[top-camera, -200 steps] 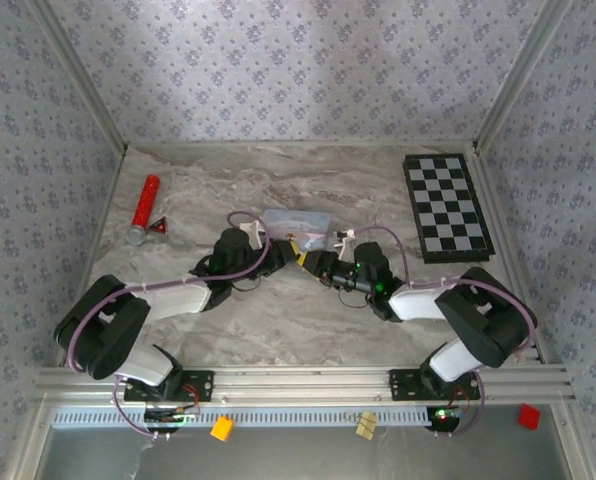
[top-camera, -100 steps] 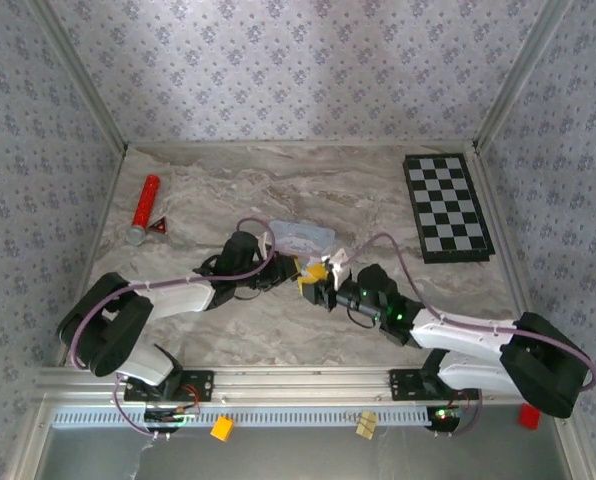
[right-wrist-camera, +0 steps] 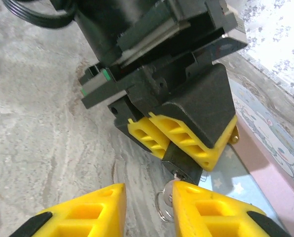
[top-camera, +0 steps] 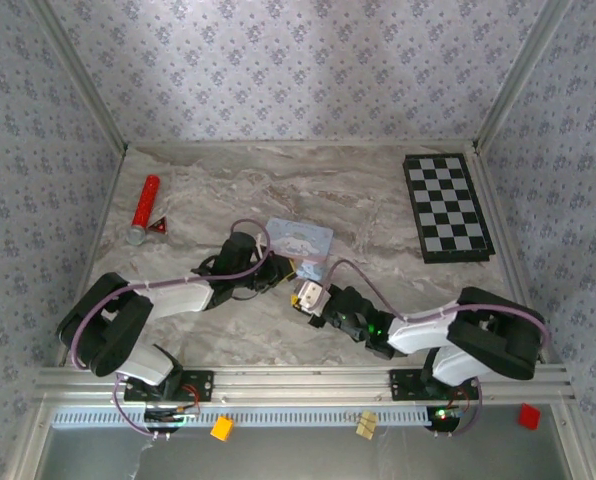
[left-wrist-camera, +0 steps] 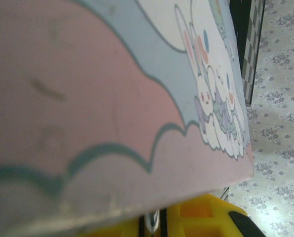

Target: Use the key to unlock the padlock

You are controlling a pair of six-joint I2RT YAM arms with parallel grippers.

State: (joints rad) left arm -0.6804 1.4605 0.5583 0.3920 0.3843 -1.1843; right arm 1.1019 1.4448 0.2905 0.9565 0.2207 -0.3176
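The right gripper [right-wrist-camera: 148, 190] has drawn back, gaping astride the key [right-wrist-camera: 164, 199]. The left gripper [right-wrist-camera: 179, 148] clamps the padlock [right-wrist-camera: 182, 169]. Next, likely pinch and turn.

One pale blue tin [top-camera: 300, 240] lies mid-table. Right of it and farther back is one checkerboard [top-camera: 448, 207]. Well to the tin's left are one red cylinder [top-camera: 145, 208] and one small red triangular piece [top-camera: 161, 227]. Two arms meet at the tin's near edge, the left arm [top-camera: 168, 297] and the right arm [top-camera: 428, 325]. They carry two grippers, the left gripper [right-wrist-camera: 182, 159] and the right gripper [right-wrist-camera: 146, 207], with four yellow fingers [right-wrist-camera: 100, 210] in all. Against the tin's near side are one padlock [right-wrist-camera: 182, 168], one key [right-wrist-camera: 162, 196] and one small silvery ring [right-wrist-camera: 163, 213]. Nearer than the tin, past the rail [top-camera: 298, 380], sit three small blocks: one orange block [top-camera: 221, 428], one tan block [top-camera: 366, 424] and one red block [top-camera: 529, 416].
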